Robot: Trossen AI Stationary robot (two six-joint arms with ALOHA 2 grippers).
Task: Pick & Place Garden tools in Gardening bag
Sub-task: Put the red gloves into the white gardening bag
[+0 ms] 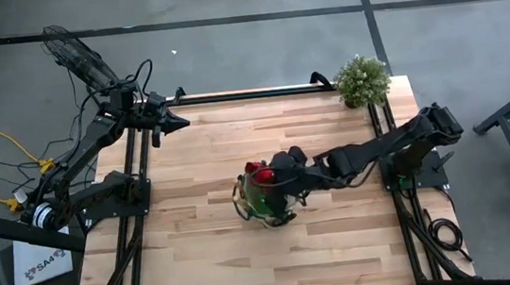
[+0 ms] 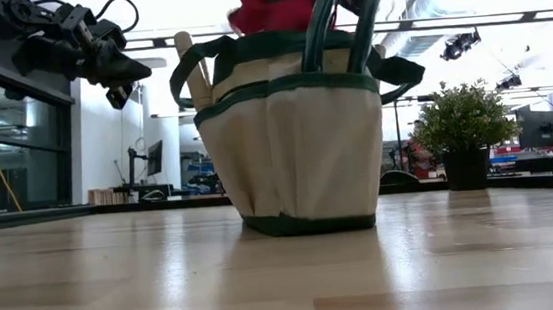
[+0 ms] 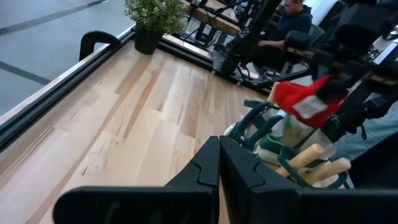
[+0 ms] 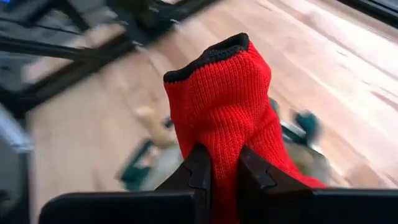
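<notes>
The gardening bag (image 1: 266, 201) stands upright on its base at the table's middle; it is beige with dark green trim (image 2: 291, 149). Wooden tool handles (image 3: 317, 163) stick up out of it. My right gripper (image 1: 272, 172) is above the bag's mouth, shut on the red glove (image 4: 224, 106), which also shows over the bag in the low view (image 2: 269, 10) and in the left wrist view (image 3: 305, 99). My left gripper (image 1: 180, 124) is shut and empty, raised over the table's far left. My right gripper pinches the red glove between its two fingers (image 4: 199, 171), on the knit part (image 4: 225, 163) below the black-edged cuff (image 4: 208, 56). The cuff end stands out beyond the fingertips. The glove is lifted above the bag's open mouth.
A bushy potted plant (image 1: 362, 81) stands at the table's far right corner. Black frame rails (image 1: 141, 188) run along the left and right sides. Bare wooden table (image 1: 220, 260) lies near and left of the bag. A person sits in the room beyond (image 3: 292, 22).
</notes>
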